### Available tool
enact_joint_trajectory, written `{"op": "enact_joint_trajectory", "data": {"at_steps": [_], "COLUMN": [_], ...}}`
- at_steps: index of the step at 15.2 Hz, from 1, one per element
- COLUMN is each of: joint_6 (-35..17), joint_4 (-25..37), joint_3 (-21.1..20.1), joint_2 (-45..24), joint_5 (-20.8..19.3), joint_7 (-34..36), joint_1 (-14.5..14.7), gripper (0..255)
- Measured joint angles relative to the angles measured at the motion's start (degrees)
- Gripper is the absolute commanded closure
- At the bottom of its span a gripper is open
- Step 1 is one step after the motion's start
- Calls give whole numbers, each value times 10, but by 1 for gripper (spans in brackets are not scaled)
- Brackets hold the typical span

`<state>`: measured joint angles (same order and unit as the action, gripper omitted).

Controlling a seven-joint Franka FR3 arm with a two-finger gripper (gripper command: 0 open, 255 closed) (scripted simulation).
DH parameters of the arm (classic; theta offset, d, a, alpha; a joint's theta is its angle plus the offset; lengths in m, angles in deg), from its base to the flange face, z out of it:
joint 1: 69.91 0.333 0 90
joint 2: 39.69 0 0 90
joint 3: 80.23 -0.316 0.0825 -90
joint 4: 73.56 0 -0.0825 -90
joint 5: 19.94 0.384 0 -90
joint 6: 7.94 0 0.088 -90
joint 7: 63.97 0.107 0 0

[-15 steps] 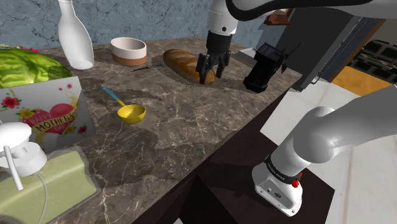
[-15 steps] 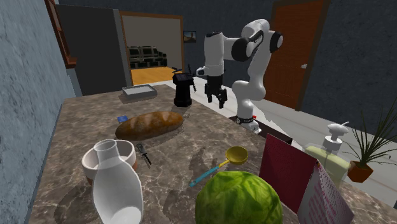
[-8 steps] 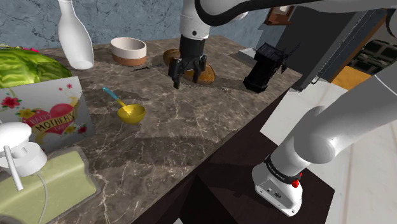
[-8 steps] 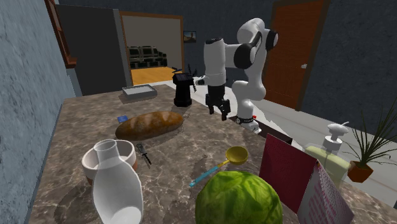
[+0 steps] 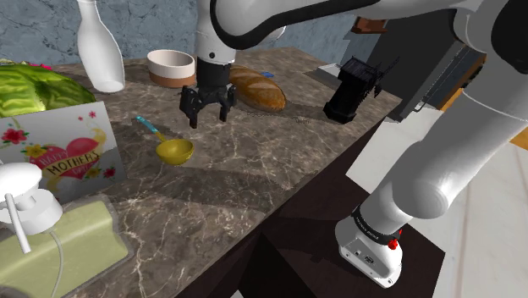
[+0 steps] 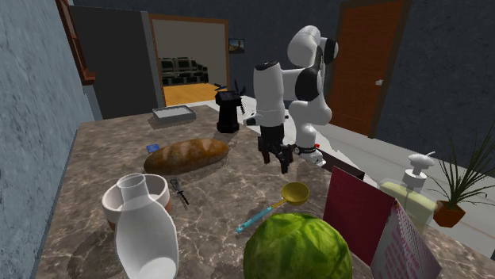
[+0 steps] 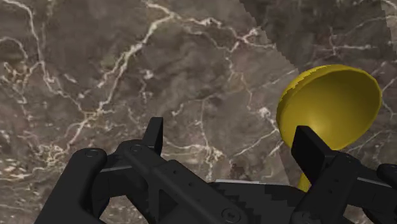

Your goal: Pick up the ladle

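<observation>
Ladle [image 5: 172, 149] lies on marble counter [image 5: 254, 169] by a blue-grey wall [image 5: 161, 25], near the empty, spread-apart end effector [image 5: 208, 118].

The dark brown marbled countertop [image 5: 254, 178] is veined in white and polished to a soft sheen. The yellow-bowled ladle with a blue handle [image 5: 173, 151] is rendered smooth and faintly glossy; its material cannot be told. The all-black two-finger gripper [image 7: 228, 130] is finished matt, with a hard plastic look. The white arm shell [image 5: 440, 152] is smooth and semi-gloss. The tall white vase [image 5: 100, 51] is smooth, as if glazed. The brown bread loaf [image 5: 254, 86] is given a rough, dull crust. The flowered greeting card [image 5: 63, 151] is flat and matt, like printed paper.
</observation>
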<state>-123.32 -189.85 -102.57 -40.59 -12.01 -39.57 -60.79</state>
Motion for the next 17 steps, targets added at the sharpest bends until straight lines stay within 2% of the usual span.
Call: {"op": "enact_joint_trajectory", "data": {"at_steps": [5, 9, 17], "joint_6": [-25, -25, -71], "joint_4": [76, 165, 151], "joint_3": [-15, -19, -16], "joint_2": [-90, -172, -205], "joint_5": [-19, -42, -51], "joint_7": [43, 75, 77], "joint_1": [24, 49, 55], "gripper": [0, 0, 0]}}
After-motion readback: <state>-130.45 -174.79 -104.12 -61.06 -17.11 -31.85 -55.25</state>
